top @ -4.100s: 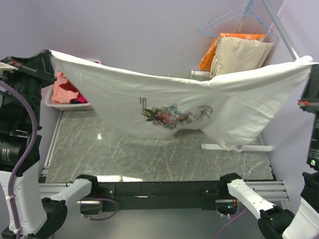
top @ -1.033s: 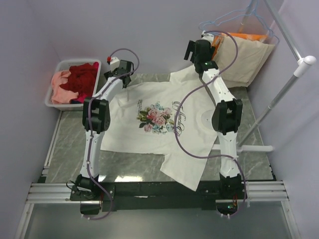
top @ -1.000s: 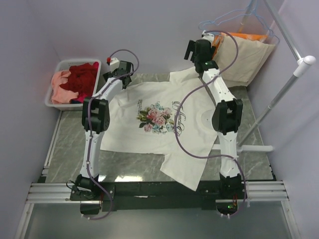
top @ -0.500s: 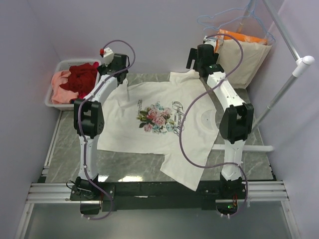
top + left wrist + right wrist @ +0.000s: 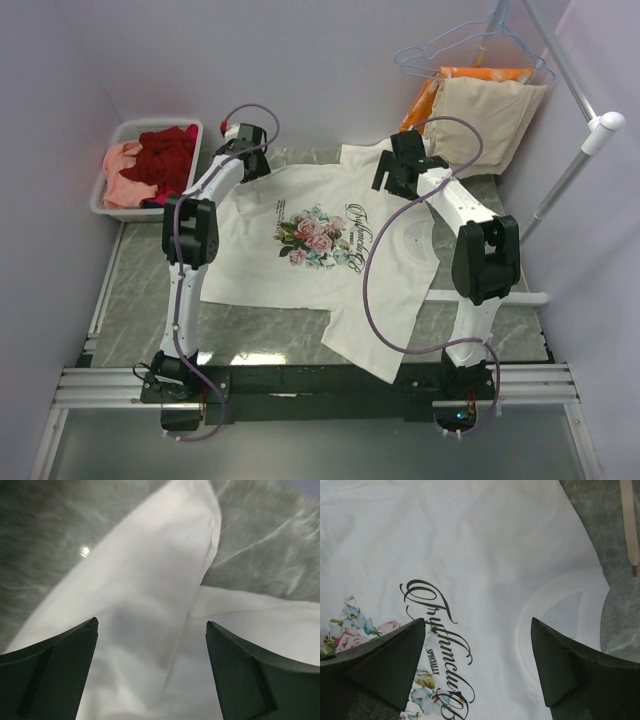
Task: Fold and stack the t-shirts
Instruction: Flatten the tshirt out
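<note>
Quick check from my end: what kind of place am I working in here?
Likely a walled robot test cell staged for laundry folding: a marble-look table with a white t-shirt spread flat, a bin holding more tees, and a clothes rail.

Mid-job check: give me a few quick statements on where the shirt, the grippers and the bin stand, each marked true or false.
1. The white t-shirt lies spread on the table, print facing up. True.
2. The left gripper is clamped on a sleeve. False: its jaws stand open over the cloth, gripping nothing.
3. The right gripper is open over the lettering. True.
4. The bin is empty. False: it holds a dark red shirt and a pink shirt.
</note>
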### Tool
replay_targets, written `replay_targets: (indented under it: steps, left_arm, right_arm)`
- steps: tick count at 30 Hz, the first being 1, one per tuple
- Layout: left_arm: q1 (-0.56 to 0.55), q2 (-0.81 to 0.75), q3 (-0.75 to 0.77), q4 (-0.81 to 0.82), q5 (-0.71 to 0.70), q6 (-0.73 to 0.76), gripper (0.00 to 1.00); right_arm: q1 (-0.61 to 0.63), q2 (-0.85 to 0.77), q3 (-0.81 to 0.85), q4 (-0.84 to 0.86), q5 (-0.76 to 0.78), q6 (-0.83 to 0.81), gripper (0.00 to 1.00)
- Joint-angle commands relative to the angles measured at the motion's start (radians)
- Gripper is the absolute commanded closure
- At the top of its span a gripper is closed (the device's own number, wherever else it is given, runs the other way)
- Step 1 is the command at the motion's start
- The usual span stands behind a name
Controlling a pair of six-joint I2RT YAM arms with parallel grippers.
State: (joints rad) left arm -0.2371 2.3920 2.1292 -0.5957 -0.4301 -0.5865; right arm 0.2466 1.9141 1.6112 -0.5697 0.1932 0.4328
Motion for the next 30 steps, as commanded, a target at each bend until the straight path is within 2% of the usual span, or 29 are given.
replay_targets:
  steps: [1,7,16,21,28,30]
  left_arm:
    - [-0.002,0.058,0.051,-0.029,0.071,-0.026,0.08]
    - [-0.002,0.122,0.081,-0.047,0.054,-0.026,0.06]
    - [0.016,0.211,0.185,-0.162,-0.117,-0.094,0.04]
    - [0.024,0.242,0.178,-0.176,-0.162,-0.110,0.04]
    - [0.032,0.256,0.255,-0.181,-0.200,-0.176,0.05]
    - [0.038,0.243,0.247,-0.147,-0.165,-0.171,0.05]
  right_arm:
    - [0.020,-0.010,0.021,-0.005,-0.031,0.041,0.09]
    - [0.029,0.033,0.030,-0.038,-0.051,0.053,0.09]
    - [0.029,0.109,0.067,-0.068,-0.092,0.049,0.09]
    - [0.029,0.149,0.104,-0.088,-0.101,0.037,0.09]
    - [0.029,0.215,0.161,-0.165,-0.094,0.038,0.10]
    - [0.028,0.232,0.188,-0.208,-0.074,0.043,0.10]
